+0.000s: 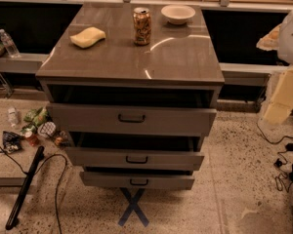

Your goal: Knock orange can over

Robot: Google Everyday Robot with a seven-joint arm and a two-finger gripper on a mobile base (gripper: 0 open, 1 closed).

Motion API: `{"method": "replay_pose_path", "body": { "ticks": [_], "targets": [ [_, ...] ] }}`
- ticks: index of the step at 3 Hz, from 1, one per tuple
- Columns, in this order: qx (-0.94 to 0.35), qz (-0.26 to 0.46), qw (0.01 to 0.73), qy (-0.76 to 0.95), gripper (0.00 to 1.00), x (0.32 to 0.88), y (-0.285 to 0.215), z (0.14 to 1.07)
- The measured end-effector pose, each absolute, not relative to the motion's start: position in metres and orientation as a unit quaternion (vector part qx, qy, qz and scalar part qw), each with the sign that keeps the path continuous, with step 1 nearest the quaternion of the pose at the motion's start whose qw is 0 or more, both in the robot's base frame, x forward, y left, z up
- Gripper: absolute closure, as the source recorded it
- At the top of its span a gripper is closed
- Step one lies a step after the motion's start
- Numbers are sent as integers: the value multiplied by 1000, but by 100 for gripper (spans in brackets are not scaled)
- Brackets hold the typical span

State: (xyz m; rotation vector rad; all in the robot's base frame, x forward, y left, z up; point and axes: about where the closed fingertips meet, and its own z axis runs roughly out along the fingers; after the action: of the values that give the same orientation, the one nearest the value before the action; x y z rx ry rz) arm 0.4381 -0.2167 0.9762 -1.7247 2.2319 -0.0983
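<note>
The orange can stands straight up near the middle of the worktop. It has not been knocked over yet, so the job looks like it is only at the start.

The claw seems to be the pale shape at the right edge of the view. It hangs off the side of the worktop and touches nothing. It is not possible to tell if the claw is released or clenched.

The can is well apart from the claw, far to the left of it and farther back. The white bowl sits between the claw and the can, near the can but not touching it. The yellow sponge lies beyond the can, even farther from the claw.

The step in hand looks like reaching toward the can. Next, the claw probably needs to go left over the worktop, come level with the can's side, and give it a push. It should take care to pass in front of the bowl, so only the can tips. There is bare worktop in front of the can where it can fall.
</note>
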Motion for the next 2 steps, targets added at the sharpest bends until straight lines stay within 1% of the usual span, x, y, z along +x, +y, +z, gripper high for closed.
{"method": "replay_pose_path", "body": {
  "ticks": [1, 2],
  "targets": [
    [-603, -34, 159, 781, 0, 438, -217, 976],
    [-569, -9, 215, 794, 0, 472, -204, 970]
  ]
}}
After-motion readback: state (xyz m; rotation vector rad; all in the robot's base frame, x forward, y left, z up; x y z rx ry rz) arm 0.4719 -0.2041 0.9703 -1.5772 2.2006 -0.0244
